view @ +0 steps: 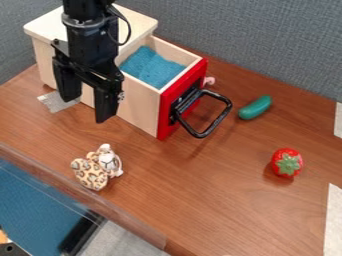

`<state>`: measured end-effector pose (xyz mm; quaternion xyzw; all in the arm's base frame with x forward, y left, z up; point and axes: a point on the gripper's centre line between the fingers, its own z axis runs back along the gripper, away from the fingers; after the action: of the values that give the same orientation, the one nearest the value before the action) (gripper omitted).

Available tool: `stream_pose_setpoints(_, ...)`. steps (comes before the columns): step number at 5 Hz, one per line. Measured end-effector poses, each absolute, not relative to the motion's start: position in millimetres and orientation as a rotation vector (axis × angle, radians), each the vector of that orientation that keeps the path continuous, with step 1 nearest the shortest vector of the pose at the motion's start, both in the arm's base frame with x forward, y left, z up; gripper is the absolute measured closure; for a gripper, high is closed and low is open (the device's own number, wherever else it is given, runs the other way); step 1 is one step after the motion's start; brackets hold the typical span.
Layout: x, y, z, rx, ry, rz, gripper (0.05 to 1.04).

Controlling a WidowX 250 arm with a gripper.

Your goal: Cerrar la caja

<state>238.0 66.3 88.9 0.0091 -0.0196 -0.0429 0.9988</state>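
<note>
Well, we judge the drawer [139,109], jutting open from its wooden box [139,21] on the counter [200,200], rigid and light, best pushed flat on its red front [167,111] (the black handle [217,122] seems grippable too), while our claw [85,109] hangs released.

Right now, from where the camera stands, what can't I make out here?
In the camera view:
- The rest of the pink thing: hidden by the drawer's red front.
- Whether anything lies under the blue lining, which would cover it.
- Part of the wooden box: behind the claw.
- The black arm's upper end: cut off by the top edge.
</note>
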Motion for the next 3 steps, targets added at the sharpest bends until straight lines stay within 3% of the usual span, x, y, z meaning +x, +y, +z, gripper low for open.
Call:
stream_pose_setpoints(1, 237, 65, 83, 0.010, -0.014, -0.086, 0.083)
stream_pose_setpoints(3, 263, -4, 93, -0.009, -0.044, -0.214, 0.083)
